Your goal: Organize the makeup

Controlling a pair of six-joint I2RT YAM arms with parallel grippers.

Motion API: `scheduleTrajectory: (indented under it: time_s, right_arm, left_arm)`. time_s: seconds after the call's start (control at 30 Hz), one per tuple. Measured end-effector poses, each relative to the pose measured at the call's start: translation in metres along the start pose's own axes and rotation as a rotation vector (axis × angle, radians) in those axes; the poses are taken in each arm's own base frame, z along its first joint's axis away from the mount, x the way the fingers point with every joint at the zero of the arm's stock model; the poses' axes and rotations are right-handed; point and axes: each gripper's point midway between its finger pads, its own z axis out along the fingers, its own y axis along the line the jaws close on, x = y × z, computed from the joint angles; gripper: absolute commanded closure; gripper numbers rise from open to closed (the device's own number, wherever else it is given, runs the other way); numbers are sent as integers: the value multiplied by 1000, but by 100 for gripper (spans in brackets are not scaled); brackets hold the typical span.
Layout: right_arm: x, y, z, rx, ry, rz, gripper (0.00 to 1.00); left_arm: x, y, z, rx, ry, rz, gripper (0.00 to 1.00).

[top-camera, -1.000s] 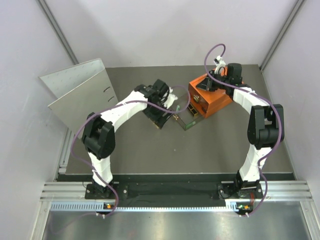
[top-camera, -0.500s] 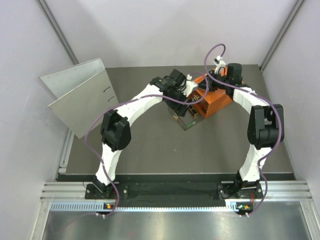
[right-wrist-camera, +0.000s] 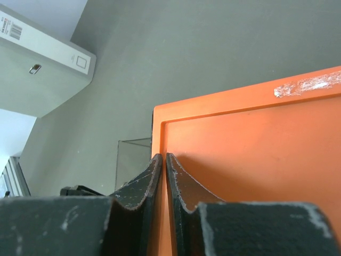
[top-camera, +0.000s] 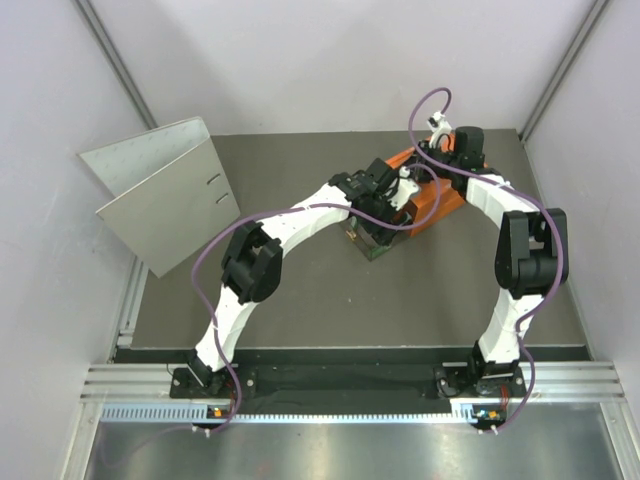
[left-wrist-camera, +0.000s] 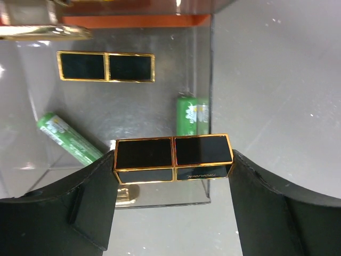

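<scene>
Between left gripper (left-wrist-camera: pixel 173 160) fingers (left-wrist-camera: pixel 266 202) — palette (left-wrist-camera: pixel 173 153), above clear drawer (left-wrist-camera: pixel 133 112).

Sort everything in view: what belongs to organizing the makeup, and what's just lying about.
Belongs to the job:
- black-and-gold palette, held in the left gripper
- green sticks, lying in the clear drawer
- orange drawer box, probably where the makeup is stored

Just lying about:
- grey ring binder, standing open at the table's far left

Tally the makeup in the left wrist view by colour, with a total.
Black-and-gold cases: 2
Green sticks: 2
Total: 4
</scene>
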Motion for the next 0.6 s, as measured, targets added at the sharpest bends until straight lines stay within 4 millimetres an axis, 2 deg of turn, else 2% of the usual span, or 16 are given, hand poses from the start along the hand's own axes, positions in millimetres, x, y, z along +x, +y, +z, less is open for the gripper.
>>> scheduleTrajectory:
  time_s: [0.03,0.07,0.1,0.47,0.6]
  right_arm:
    - [0,0,0,1,0,1,90]
    - [0,0,0,0,0,0,90]
    - [0,0,0,0,0,0,90]
    - [0,0,0,0,1,1,90]
    - [0,0,0,1,0,1,90]
  left_arm:
    - [-1,1,0,-8,-4,1,37]
    - [-2,4,0,-19,-7,2,26]
    - [-3,5,0,-27,-11,3,1]
    - [-7,34,-1,-185,-24,26,1]
    - [-2,42,-6,-232,-17,32,1]
